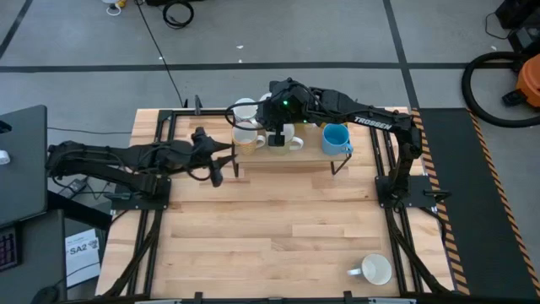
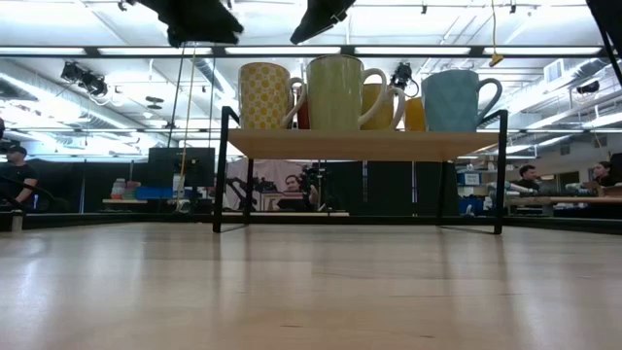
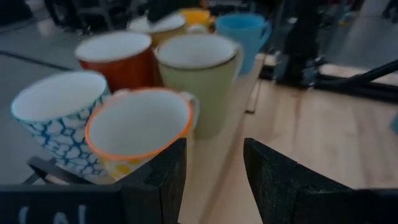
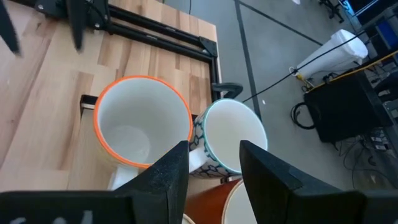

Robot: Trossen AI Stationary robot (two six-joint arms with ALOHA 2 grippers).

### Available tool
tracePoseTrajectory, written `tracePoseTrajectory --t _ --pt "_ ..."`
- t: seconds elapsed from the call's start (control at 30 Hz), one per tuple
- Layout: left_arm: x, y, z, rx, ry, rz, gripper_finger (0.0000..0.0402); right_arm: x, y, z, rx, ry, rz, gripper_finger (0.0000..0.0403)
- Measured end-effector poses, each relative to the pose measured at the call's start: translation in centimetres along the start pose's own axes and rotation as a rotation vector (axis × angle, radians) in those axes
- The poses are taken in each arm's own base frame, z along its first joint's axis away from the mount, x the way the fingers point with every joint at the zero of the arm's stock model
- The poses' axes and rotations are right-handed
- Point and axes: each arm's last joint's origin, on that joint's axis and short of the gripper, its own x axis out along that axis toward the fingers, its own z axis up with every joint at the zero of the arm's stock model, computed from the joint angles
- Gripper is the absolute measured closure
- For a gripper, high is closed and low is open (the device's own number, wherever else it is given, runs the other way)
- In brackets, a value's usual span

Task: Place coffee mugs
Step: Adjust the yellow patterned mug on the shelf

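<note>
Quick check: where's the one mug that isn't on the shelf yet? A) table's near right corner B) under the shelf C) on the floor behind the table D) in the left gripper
A: in the high view a lone white mug sits on the table near its near right corner, apart from the shelf and from both arms.

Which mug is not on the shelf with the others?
The white mug alone on the table's near right corner; all the other mugs stand together on the raised shelf.
</note>
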Motion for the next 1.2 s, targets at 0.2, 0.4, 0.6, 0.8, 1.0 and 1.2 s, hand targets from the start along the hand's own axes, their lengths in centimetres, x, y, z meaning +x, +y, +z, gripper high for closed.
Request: tracePoseTrajectory --t 0.2,0.4,0.6,0.8,1.0,1.2 --pt "1.9 0.2 -1.1 0.027 0.085 0.070 0.0235 0.0 0.2 0.1 0.004 -0.018 0.037 0.0255" --pt "2.8 0.7 -1.6 0.042 0.120 0.151 0.0235 0.0 0.2 0.0 0.003 -0.018 0.048 0.0255" --pt "2.9 1.3 -1.6 0.040 0.115 0.229 0.0235 0.0 0.3 0.0 0.002 -0.009 0.056 0.0255" --pt "3.0 1.7 -1.5 0.037 0.111 0.279 0.0235 0.0 0.4 -0.2 -0.001 0.009 0.066 0.0255" --pt "3.0 1.8 -1.5 0.037 0.110 0.290 0.0235 -0.1 0.8 -1.0 -0.023 0.116 0.049 0.0255" --pt "3.0 1.8 -1.5 0.040 0.108 0.311 0.0235 -0.9 1.7 -1.5 -0.069 0.227 0.016 0.0255"
